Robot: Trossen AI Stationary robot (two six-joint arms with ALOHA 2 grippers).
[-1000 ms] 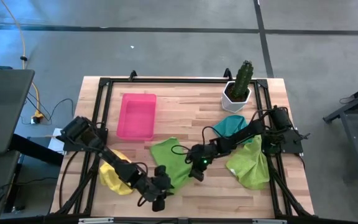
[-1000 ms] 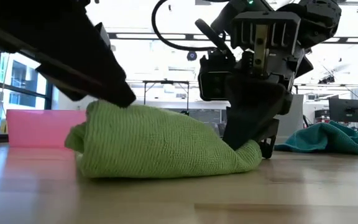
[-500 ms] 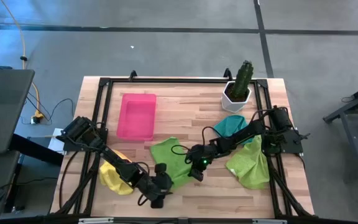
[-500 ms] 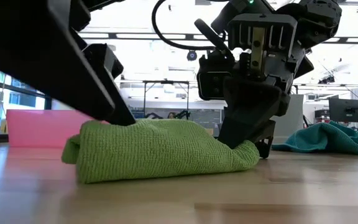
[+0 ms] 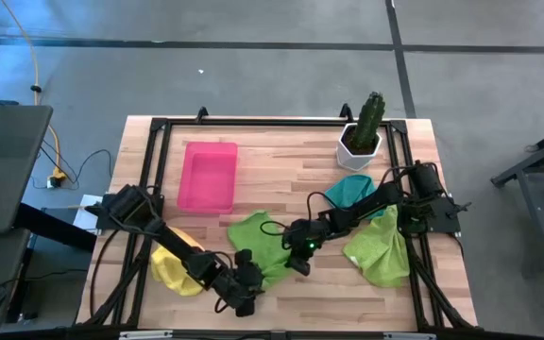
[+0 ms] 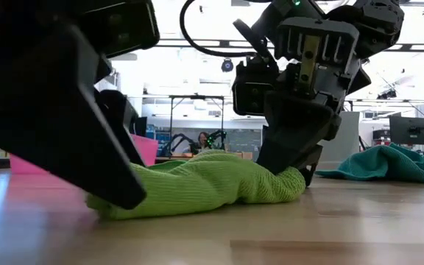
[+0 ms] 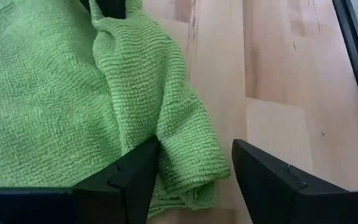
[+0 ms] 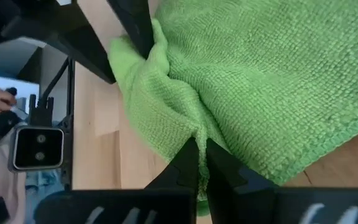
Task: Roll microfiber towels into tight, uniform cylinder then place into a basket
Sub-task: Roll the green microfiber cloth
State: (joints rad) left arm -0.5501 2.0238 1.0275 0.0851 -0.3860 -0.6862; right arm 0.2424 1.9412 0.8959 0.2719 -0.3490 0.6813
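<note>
A green towel (image 5: 256, 236) lies mid-table, its near edge rolled into a low roll (image 6: 212, 185). My left gripper (image 7: 196, 148) is open at one end of that roll (image 5: 244, 288), its fingers on either side of the end. At the roll's other end my right gripper (image 5: 298, 263) is shut on the cloth. Flat on the wood lie a yellow towel (image 5: 171, 269), a teal towel (image 5: 350, 188) and a lime towel (image 5: 379, 250). The pink basket (image 5: 208, 176) stands at the far left. My left gripper comes down slanting from the near left, open, across the rolled end (image 7: 188, 165). One finger (image 7: 138, 177) lies against the cloth on the flat side of the fold. The other finger (image 7: 266, 180) stands over bare wood, apart from the cloth. My right gripper pinches a bunched fold of the roll's end (image 8: 190, 127) between its two shut fingers, coming in slanting down from the right. Several layers are gathered there. The towel lies on the table, its end (image 6: 289, 184) pressed low under the fingers.
A white pot with a cactus (image 5: 362, 127) stands at the far right. A black frame (image 5: 253, 123) runs round the tabletop. Bare wood (image 7: 291, 93) lies between the roll and the near edge.
My left gripper has gone down onto the towel's end. That end has sunk from a tall hump into a low, flattened roll, while the end in my right gripper has stayed in place.
</note>
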